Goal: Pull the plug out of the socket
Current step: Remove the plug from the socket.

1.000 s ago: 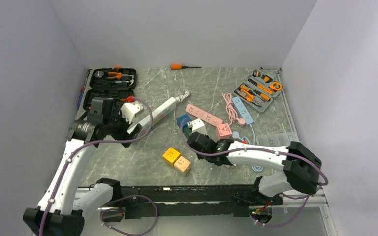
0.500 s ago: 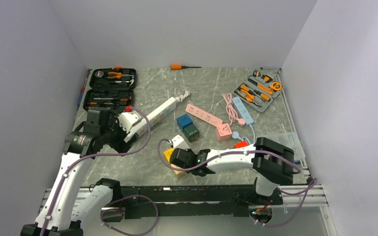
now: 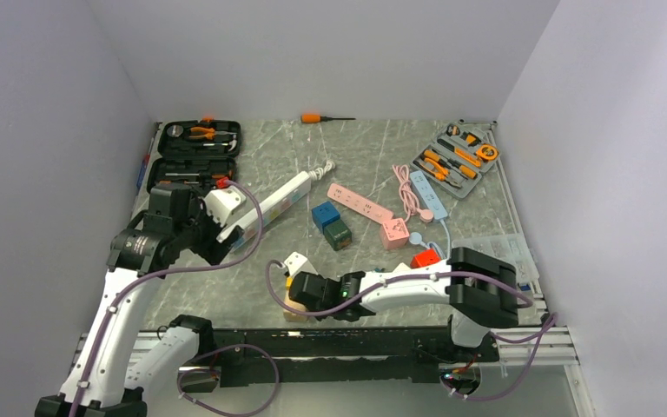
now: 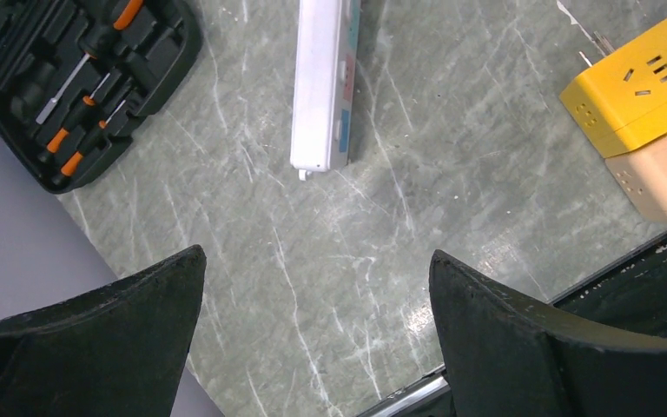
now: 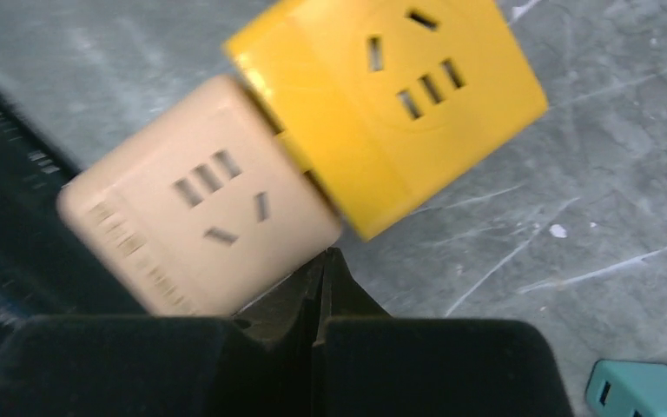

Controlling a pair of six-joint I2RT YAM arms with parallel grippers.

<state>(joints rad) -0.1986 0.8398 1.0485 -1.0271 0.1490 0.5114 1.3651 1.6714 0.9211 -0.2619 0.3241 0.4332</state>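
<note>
The right fingers (image 5: pixel 321 291) are pressed together with nothing between them, their tips just under the seam where a beige plastic cube socket (image 5: pixel 191 226) at 11 o'clock and a yellow plastic cube socket (image 5: pixel 391 95) at 1 o'clock sit joined face to face on the grey marbled table (image 5: pixel 591 217), by its near edge. The left fingers (image 4: pixel 139 321) stand wide apart and empty above the table, with a long white power strip (image 4: pixel 323 87) at 12 o'clock, an open black tool case (image 4: pixel 69 78) at 10 o'clock and the two cubes at 2 o'clock.
</note>
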